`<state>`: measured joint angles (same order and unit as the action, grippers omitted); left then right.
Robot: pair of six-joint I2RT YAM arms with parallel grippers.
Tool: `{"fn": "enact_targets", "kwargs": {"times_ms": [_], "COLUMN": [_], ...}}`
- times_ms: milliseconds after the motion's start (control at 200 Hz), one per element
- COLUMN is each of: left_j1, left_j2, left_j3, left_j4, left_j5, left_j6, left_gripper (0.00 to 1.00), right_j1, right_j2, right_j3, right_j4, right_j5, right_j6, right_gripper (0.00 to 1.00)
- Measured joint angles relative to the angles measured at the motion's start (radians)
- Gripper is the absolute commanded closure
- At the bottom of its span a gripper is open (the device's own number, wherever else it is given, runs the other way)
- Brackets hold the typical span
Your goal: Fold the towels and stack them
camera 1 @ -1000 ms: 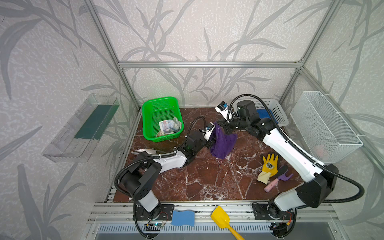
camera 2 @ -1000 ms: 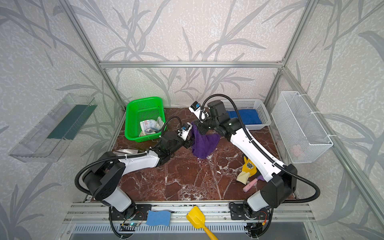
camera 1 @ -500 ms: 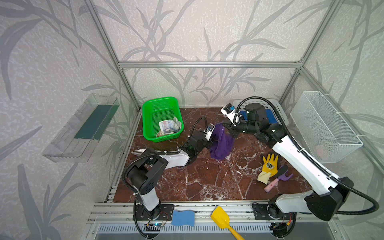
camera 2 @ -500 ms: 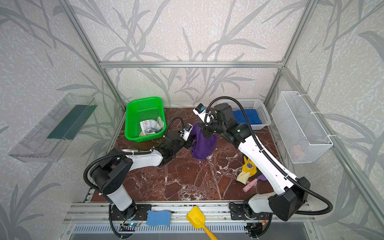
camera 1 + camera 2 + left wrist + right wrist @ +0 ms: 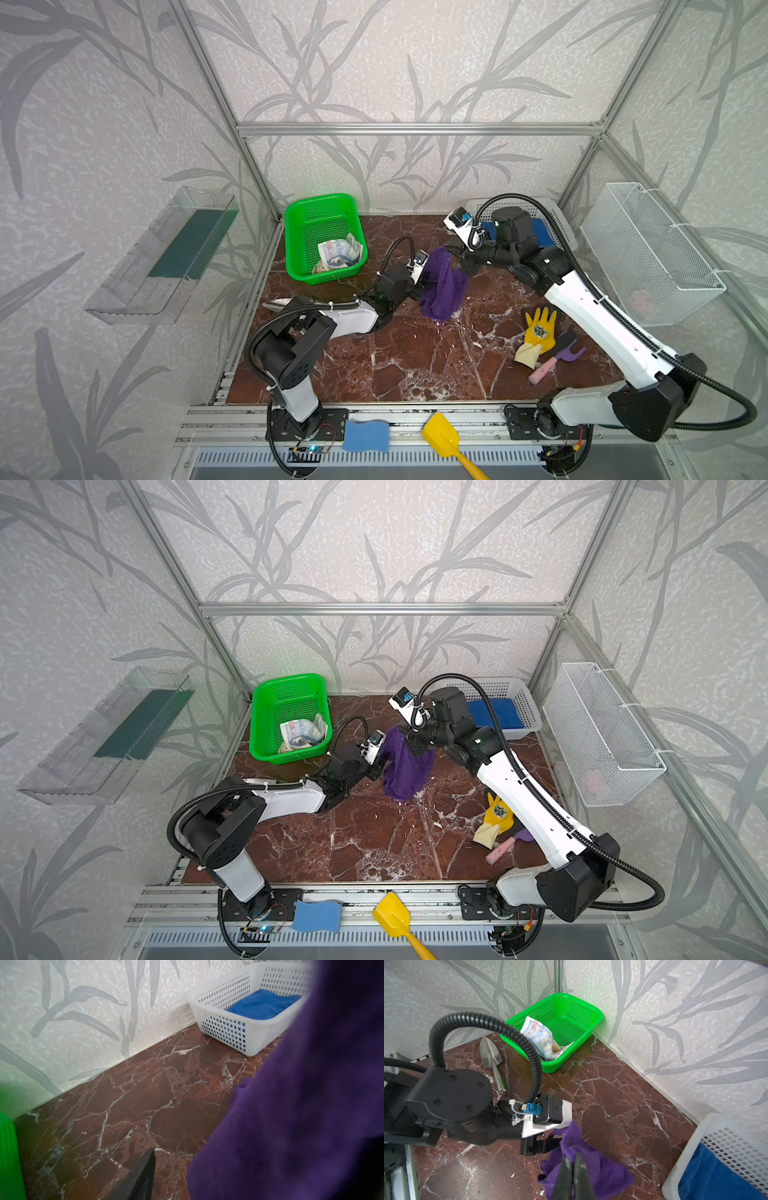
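A: Purple towel [image 5: 442, 286] status?
B: Hangs over the table [image 5: 415, 365], R gripper [image 5: 572, 1157] pinched shut on its top edge. L gripper [image 5: 550, 1145] fingers apart beside the cloth, no grip yet.
A: Next?
B: Prob. L clamps other corner, spread, then fold.

The right fingers [image 5: 563, 1178] have drawn the purple towel [image 5: 442, 286] slightly rightward.

White links [image 5: 594, 311], black joints [image 5: 291, 357], ribbed cables [image 5: 517, 1036], black right hand [image 5: 573, 1159].
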<state>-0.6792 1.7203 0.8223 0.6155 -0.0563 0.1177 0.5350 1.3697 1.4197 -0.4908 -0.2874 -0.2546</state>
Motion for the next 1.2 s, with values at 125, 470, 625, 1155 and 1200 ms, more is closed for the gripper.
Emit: {"fn": "enact_targets", "kwargs": {"times_ms": [125,470,625,1155,1200], "left_j1": [0.006,0.028,0.033,0.04,0.041], "left_j2": [-0.02,-0.057,-0.057,-0.057,-0.058], "left_j3": [-0.022,-0.039,-0.054,-0.09,-0.093], "left_j4": [-0.051,-0.097,-0.111,-0.126,-0.126], "left_j5": [0.013,0.043,0.057,0.065,0.065], "left_j6": [0.003,0.002,0.003,0.002,0.002], "left_gripper": [0.45,0.49,0.46,0.47,0.47], "right_j1": [-0.003,-0.007,-0.013,-0.018,-0.019], "right_j2": [0.0,0.0,0.0,0.0,0.0], "right_j3": [0.0,-0.004,-0.004,-0.004,-0.004], "right_j4": [0.0,0.012,0.015,0.015,0.015], "right_j5": [0.0,0.0,0.0,0.0,0.0], "right_j6": [0.0,0.0,0.0,0.0,0.0], "right_gripper": [1.0,1.0,1.0,1.0,1.0]}}
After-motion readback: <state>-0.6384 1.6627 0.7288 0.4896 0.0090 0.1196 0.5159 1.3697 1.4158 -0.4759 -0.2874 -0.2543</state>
